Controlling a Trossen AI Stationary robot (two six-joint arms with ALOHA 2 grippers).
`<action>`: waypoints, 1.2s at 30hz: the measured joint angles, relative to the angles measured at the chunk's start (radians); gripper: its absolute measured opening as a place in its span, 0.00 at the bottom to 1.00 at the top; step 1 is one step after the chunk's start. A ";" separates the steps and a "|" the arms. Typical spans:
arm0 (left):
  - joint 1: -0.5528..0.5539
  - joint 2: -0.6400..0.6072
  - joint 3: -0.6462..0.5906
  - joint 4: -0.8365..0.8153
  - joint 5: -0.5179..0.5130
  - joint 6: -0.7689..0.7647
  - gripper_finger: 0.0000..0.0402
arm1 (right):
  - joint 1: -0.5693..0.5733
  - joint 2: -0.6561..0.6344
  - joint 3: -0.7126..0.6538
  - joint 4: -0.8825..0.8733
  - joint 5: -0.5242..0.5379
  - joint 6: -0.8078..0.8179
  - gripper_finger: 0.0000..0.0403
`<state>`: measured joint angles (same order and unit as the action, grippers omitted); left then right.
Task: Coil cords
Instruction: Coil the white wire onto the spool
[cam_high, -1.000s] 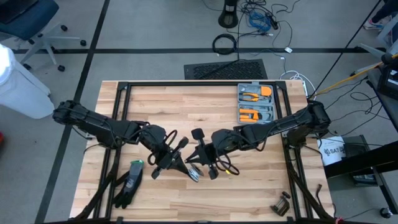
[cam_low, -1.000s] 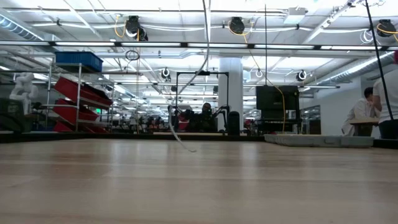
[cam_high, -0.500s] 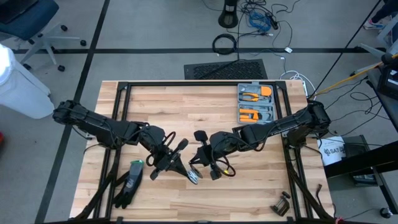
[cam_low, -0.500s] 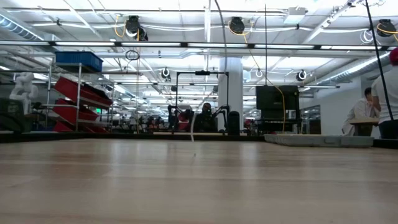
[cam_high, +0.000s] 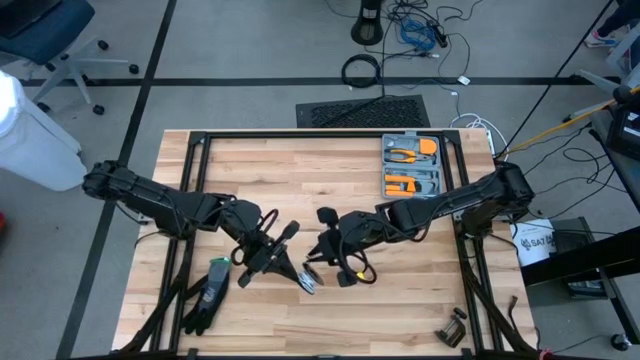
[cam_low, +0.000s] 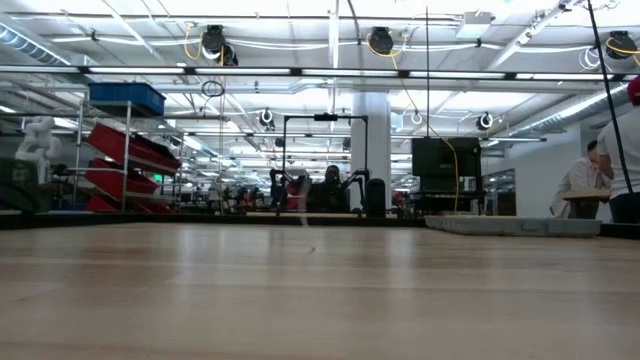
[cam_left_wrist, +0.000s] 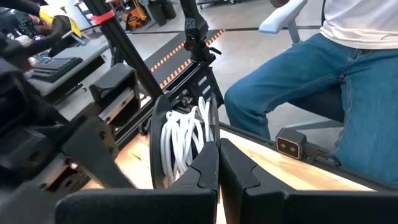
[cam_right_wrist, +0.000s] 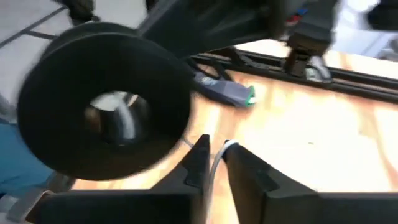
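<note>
Now | left hand (cam_high: 305, 284) clamps coiled cords (cam_left_wrist: 185, 134) | right hand (cam_right_wrist: 211, 155) opens around cord strand, both arms mid-table

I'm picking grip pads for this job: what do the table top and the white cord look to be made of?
The table top looks like light wood in joined strips with a smooth matte finish; seams and grain show. The white cord, wound in loops at the left end effector, looks like flexible plastic-jacketed wire, smooth and slightly glossy. The core can't be seen.
</note>
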<state>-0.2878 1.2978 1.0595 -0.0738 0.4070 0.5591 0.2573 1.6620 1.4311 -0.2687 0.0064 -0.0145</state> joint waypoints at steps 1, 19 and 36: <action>-0.001 -0.001 0.000 0.000 0.001 0.000 0.00 | 0.000 -0.006 0.000 -0.001 0.018 -0.002 0.12; -0.010 -0.018 0.003 -0.017 -0.043 -0.003 0.00 | 0.178 -0.066 -0.225 0.076 0.208 0.238 0.32; -0.019 -0.019 0.002 0.034 -0.129 0.006 0.00 | 0.233 0.222 -0.474 0.956 0.491 0.232 0.38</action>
<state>-0.3073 1.2785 1.0615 -0.0402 0.2783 0.5646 0.4903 1.8835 0.9571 0.6876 0.4973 0.2176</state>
